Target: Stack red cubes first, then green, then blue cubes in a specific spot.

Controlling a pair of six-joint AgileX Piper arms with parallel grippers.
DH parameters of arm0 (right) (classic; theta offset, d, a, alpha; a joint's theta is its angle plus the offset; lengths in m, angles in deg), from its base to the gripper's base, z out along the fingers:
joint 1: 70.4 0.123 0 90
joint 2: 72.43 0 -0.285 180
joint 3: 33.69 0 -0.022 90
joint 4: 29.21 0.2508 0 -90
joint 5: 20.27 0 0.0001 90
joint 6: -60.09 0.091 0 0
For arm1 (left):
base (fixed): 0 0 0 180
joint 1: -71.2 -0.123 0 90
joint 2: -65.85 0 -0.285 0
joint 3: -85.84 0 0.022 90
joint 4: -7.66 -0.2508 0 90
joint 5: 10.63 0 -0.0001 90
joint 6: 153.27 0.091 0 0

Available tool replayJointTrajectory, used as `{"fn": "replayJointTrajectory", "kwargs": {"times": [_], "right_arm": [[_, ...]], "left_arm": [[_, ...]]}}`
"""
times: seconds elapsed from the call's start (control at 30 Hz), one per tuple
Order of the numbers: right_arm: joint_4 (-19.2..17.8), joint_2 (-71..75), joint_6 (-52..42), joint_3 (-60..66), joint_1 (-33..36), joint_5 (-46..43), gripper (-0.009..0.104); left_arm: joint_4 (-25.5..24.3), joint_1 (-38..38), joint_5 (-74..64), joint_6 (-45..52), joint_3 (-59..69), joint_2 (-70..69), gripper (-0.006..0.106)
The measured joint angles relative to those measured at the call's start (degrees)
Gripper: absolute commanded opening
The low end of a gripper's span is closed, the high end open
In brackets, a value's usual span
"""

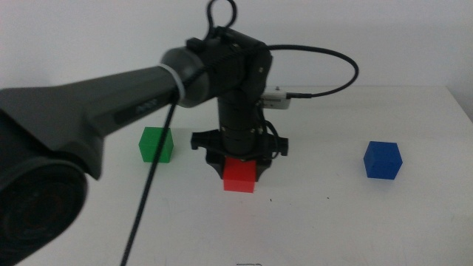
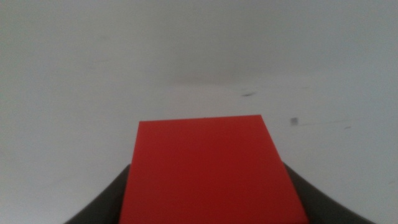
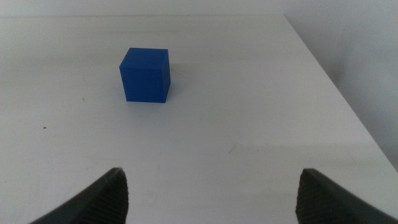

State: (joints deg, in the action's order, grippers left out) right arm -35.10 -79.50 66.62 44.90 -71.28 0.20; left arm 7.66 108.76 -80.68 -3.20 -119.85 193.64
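- Middle view shows your left arm (image 1: pixel 111 111), a thick dark grey limb, reaching in from the left edge across the white tabletop (image 1: pixel 332 222) and bending at the wrist so its gripper points straight down near the table's centre.
- Your left gripper (image 1: pixel 240 166) has its two dark jaws pinching the small solid bright-red cube (image 1: pixel 240 178) from either side, though you cannot tell whether the cube's underside touches the tabletop.
- Left wrist view fills its lower half with the red cube's flat top face (image 2: pixel 208 168), with a dark jaw hugging each side of it.
- A black cable (image 1: pixel 148 199) hangs down from the left arm and runs toward the bottom of the middle view, and another loops out behind the wrist.
- The small solid green cube (image 1: pixel 156 144) rests on the table, just to the left of the gripper and apart from it.
- The small solid dark-blue cube (image 1: pixel 383 159) rests on the table well to the right, apart from the other two.
- Right wrist view shows your right gripper (image 3: pixel 211 193) waiting over the table with its jaws spread wide and holding nothing, facing the dark-blue cube (image 3: pixel 144 75) near the table's edge.
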Motion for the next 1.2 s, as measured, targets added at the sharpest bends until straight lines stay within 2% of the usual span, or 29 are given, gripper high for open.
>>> {"fn": "replayJointTrajectory", "kwargs": {"times": [0.33,0.63,1.2], "right_arm": [[0.0,0.0,0.0,0.0,0.0,0.0,0.071],[0.0,0.0,0.0,0.0,0.0,0.0,0.071],[0.0,0.0,0.0,0.0,0.0,0.0,0.071]], "left_arm": [[1.05,2.86,0.06,-3.59,-1.83,3.75,0.01],[2.91,3.23,0.06,-3.79,-1.87,5.47,0.01],[2.97,3.35,1.98,-2.93,-1.93,7.34,0.01]]}}
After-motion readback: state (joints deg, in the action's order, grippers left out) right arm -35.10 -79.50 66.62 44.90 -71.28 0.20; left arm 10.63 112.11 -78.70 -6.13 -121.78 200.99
